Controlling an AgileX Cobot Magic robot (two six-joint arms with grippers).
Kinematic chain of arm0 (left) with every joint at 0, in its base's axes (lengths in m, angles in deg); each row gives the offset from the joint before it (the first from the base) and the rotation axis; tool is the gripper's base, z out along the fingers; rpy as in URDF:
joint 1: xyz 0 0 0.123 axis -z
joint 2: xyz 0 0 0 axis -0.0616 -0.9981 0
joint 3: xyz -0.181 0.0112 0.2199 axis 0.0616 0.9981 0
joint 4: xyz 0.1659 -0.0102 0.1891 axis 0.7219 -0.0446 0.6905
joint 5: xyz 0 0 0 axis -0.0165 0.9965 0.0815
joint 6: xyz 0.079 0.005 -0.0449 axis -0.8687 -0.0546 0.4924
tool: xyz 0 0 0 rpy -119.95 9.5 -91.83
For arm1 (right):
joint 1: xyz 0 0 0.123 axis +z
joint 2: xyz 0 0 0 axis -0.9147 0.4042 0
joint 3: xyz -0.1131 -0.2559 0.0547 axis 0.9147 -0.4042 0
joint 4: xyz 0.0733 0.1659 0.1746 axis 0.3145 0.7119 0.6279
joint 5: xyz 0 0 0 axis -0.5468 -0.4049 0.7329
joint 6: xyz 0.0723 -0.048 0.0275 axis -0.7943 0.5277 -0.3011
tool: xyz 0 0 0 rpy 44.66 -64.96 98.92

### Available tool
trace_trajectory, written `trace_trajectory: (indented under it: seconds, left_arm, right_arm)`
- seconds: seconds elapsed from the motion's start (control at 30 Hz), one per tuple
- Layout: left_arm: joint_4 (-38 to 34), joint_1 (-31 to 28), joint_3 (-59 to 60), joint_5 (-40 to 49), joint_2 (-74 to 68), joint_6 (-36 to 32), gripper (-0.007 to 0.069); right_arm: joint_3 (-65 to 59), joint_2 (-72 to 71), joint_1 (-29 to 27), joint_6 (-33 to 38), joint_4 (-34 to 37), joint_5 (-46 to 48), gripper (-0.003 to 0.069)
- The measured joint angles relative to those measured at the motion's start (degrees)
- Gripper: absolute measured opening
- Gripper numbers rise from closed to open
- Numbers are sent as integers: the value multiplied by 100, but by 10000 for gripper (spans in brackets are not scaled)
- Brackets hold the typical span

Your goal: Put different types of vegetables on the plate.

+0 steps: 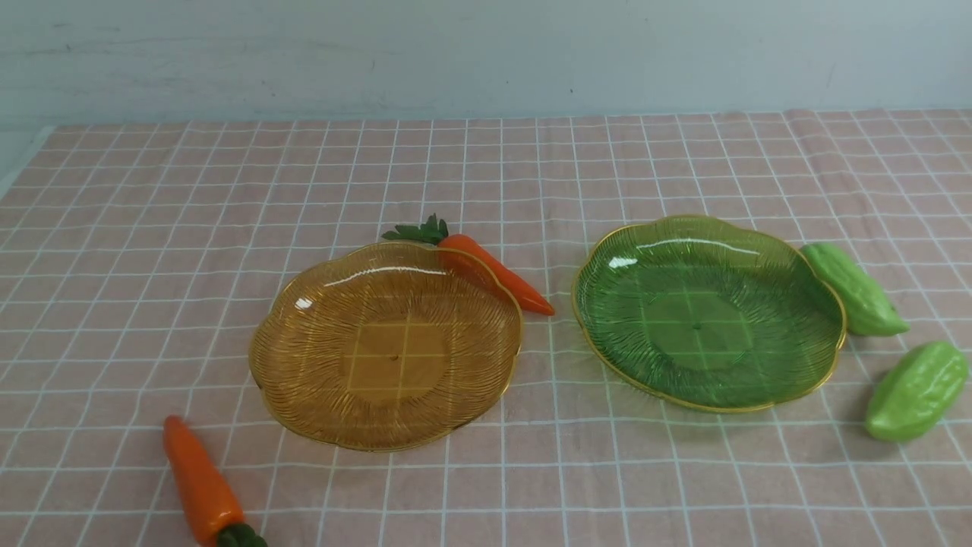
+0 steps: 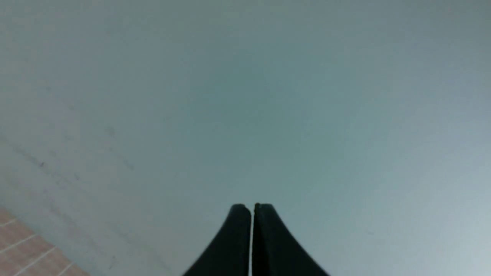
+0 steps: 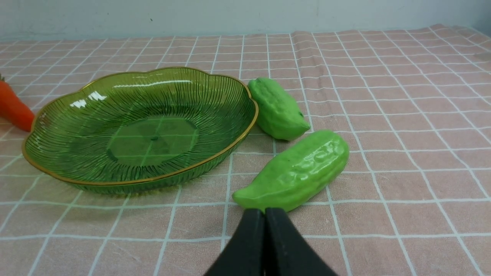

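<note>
Right gripper (image 3: 264, 210) fully closed, empty, pointed toward near gourd (image 3: 293, 172), far gourd (image 3: 278, 109) beside green plate (image 3: 76, 161), left gripper (image 2: 252, 206) closed too, empty, facing wall (image 2: 245, 96), far carrot (image 1: 497, 277) against amber plate (image 1: 266, 380), near carrot (image 1: 199, 482) apart.

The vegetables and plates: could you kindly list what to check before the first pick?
1. The amber plate and the green plate bare: ok.
2. The near carrot and far carrot uncovered: ok.
3. The far gourd and near gourd free beside green plate: ok.
4. The left gripper, jaws open: not ok, shut.
5. The right gripper, jaws open: not ok, shut.
6. Height of left gripper above the cloth: cannot tell.
</note>
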Motion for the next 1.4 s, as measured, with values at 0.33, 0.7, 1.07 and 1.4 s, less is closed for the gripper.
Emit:
trace_trajectory:
  seconds: [0.33,0.7,1.07,1.4]
  left_arm:
    - [450,0,-3181,3346,-3277,-1712,-3]
    - [799,-595,-4533,6678,-6790,-1454,-3]
    - [801,-1721,-4573,7209,-8009,-1371,8]
    - [1230,-1534,-4582,7181,-8568,-1226,211]
  right_arm:
    - [-28,0,0,-1033,2552,-1225,-17]
    - [-35,0,0,-1220,4375,-2041,-17]
    - [2505,981,0,422,3043,115,-17]
    - [5081,3924,0,922,1080,4224,-17]
